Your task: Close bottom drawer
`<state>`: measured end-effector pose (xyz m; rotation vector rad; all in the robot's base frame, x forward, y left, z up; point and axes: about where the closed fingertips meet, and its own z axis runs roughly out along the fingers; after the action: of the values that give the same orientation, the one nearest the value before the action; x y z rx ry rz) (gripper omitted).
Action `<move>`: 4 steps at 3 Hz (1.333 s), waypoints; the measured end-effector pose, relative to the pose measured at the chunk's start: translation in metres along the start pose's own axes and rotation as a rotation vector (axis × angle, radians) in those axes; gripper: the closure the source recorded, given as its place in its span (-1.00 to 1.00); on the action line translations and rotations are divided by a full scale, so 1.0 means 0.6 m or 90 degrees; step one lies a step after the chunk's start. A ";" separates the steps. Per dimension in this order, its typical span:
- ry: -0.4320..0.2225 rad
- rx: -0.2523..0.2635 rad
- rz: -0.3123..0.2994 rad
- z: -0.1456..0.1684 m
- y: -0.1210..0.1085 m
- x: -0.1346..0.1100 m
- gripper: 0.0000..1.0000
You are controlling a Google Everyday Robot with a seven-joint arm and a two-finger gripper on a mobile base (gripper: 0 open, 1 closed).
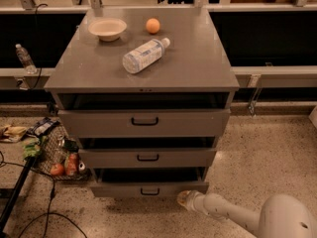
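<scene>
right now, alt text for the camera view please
The robot's gripper sits by the right front corner of the open bottom drawer. The grey cabinet has its other drawers ajar too; a bowl, orange and lying bottle are on top.

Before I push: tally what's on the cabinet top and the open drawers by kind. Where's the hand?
bowl: 1
orange: 1
water bottle: 1
open drawers: 3 (top drawer, middle drawer, bottom drawer)
Total: 6
The hand is low, just in front of the bottom drawer's right end.
</scene>
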<state>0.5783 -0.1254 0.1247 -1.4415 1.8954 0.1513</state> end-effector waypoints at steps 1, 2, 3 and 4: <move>-0.027 0.015 -0.024 0.037 -0.056 -0.005 1.00; -0.028 0.016 -0.024 0.037 -0.057 -0.005 1.00; -0.051 0.012 -0.032 0.045 -0.081 -0.014 1.00; -0.078 0.003 -0.029 0.016 -0.129 -0.006 1.00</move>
<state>0.6509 -0.1457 0.1455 -1.4387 1.7616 0.2093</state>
